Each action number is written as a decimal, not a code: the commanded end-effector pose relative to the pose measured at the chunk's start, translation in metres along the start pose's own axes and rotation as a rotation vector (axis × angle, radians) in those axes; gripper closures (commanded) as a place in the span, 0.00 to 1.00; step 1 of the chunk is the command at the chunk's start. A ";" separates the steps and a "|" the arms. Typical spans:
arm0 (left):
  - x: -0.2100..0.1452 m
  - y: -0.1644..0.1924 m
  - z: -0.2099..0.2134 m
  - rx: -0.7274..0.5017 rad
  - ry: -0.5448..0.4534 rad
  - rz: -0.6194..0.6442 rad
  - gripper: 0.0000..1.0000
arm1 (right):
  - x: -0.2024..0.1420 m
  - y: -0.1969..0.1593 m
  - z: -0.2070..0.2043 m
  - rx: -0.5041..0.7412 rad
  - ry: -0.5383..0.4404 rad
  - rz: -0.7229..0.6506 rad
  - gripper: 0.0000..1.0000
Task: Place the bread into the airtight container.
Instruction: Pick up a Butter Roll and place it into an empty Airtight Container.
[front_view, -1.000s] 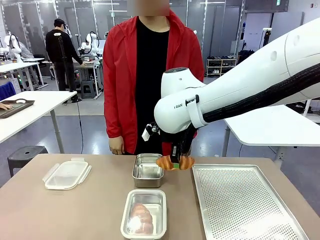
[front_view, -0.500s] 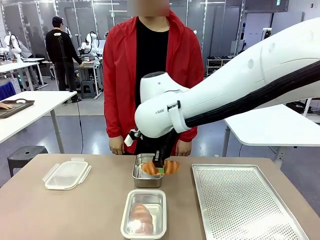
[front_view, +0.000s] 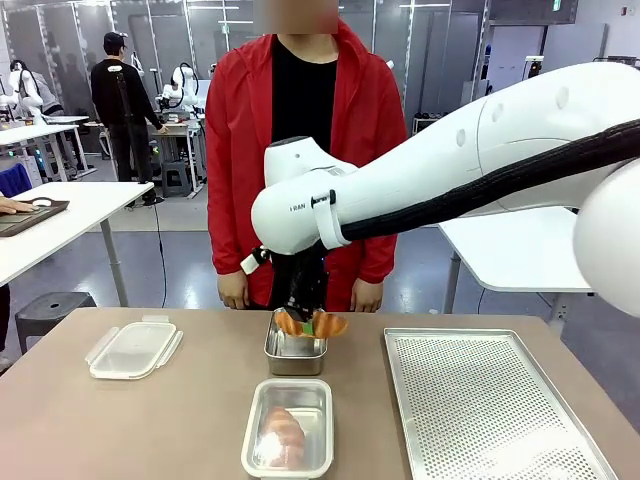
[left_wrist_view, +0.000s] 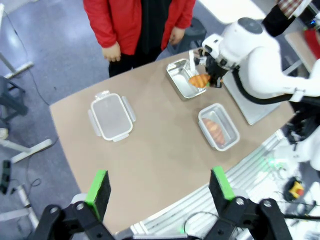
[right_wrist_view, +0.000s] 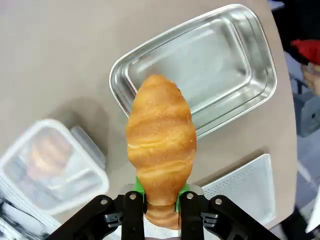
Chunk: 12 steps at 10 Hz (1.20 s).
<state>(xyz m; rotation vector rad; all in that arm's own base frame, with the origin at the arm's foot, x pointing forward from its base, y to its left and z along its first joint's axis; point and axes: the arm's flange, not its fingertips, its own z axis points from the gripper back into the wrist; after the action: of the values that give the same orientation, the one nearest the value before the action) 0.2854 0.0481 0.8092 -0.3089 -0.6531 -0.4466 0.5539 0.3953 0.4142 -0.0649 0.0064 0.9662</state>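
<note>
A golden croissant (front_view: 310, 323) hangs in my right gripper (front_view: 312, 326), which is shut on it just above the open steel container (front_view: 295, 352) at the table's far middle. In the right wrist view the croissant (right_wrist_view: 160, 145) stands up from the gripper (right_wrist_view: 160, 201) and overlaps the near rim of the bare container (right_wrist_view: 215, 65). My left gripper (left_wrist_view: 159, 185) is open high above the table, holding nothing. From there the croissant (left_wrist_view: 198, 80) shows over the container (left_wrist_view: 179, 75).
A second steel container (front_view: 288, 428) under a clear lid holds another bread, near the front edge. A clear clip lid (front_view: 133, 348) lies at the left. A perforated tray (front_view: 490, 410) covers the right side. A person in a red jacket (front_view: 240, 150) stands behind the table.
My right arm has swung left with the croissant, from beside the tray's far-left corner to above the open steel container.
</note>
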 end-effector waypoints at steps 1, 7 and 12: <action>-0.001 -0.001 0.001 -0.001 0.004 -0.018 0.00 | 0.016 0.002 0.005 0.079 -0.057 -0.336 0.74; -0.001 -0.001 0.001 -0.001 0.004 -0.018 0.00 | 0.042 -0.025 -0.014 0.049 0.061 -0.699 0.74; -0.001 -0.001 0.001 -0.001 0.004 -0.018 0.00 | 0.044 -0.045 -0.048 0.143 0.005 -0.718 0.74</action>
<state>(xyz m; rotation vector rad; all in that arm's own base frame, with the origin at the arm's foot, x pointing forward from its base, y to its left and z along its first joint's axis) 0.2854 0.0481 0.8092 -0.3088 -0.6531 -0.4464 0.6135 0.4012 0.3652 0.0321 0.0563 0.2684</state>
